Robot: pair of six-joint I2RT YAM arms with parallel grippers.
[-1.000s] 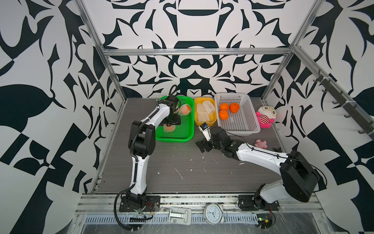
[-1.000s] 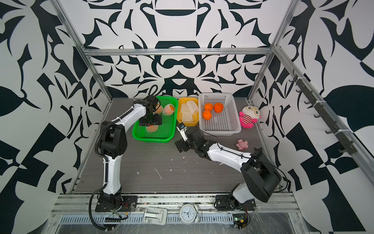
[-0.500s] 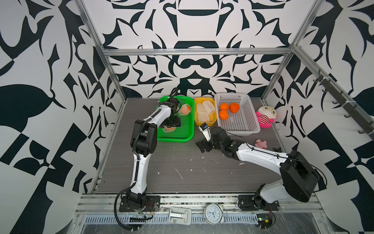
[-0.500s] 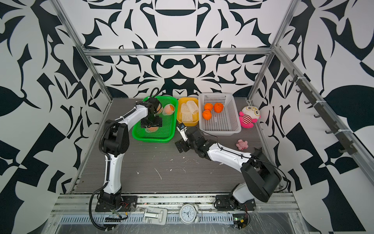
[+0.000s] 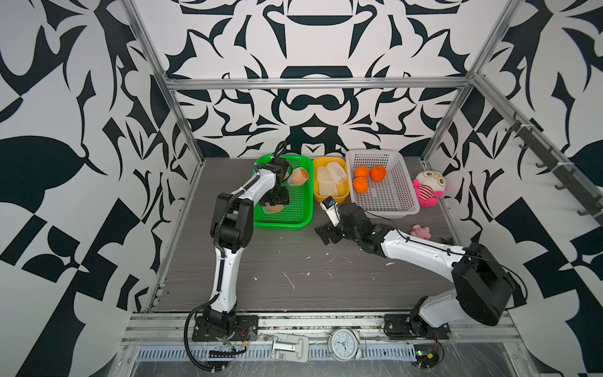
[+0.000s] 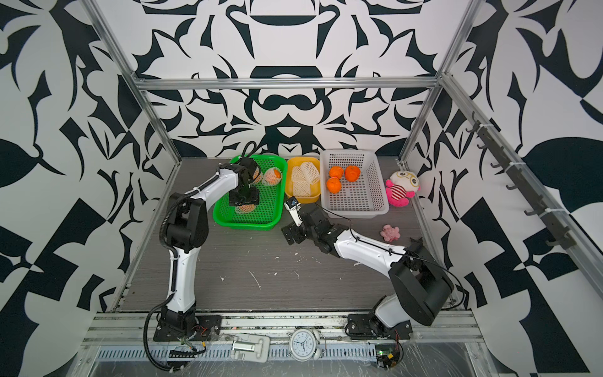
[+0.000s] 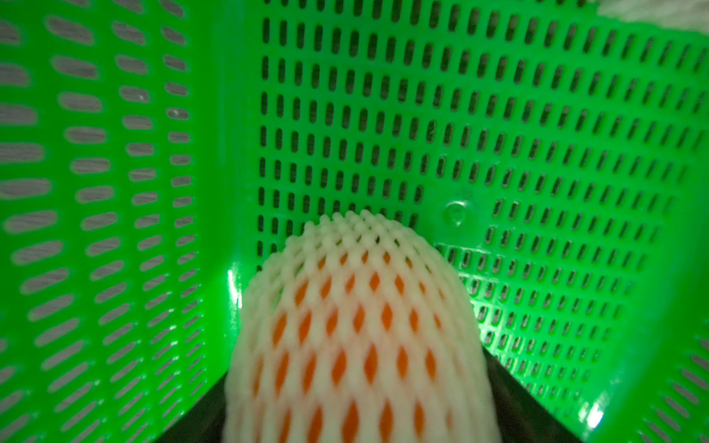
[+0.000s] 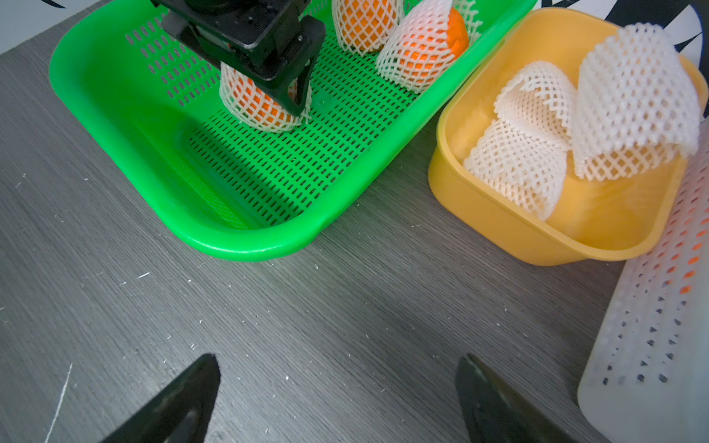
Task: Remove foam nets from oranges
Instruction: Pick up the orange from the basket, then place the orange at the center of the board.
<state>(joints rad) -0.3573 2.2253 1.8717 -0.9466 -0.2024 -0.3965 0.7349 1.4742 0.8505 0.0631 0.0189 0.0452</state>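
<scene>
The near, wide part of the grey table (image 5: 293, 267) is bare but for tiny white scraps (image 5: 288, 280), so an arm passes freely there. Along the far edge the green basket (image 5: 284, 223), yellow tub (image 5: 329, 196) and white basket (image 5: 406, 210) stand close together, leaving only slits between. In the green basket the left gripper (image 5: 273, 205) straddles a netted orange (image 8: 261, 103), and two other netted oranges (image 8: 418, 53) fill the far corner; its near half is open. The right gripper (image 5: 323, 235), jaws spread, hangs low just before the tub.

The black left gripper (image 5: 274, 203) moved down-frame over the round orange (image 5: 273, 209) sleeved in white foam net (image 7: 353, 237) inside the green perforated basket (image 5: 287, 219), its jaws narrowing.
</scene>
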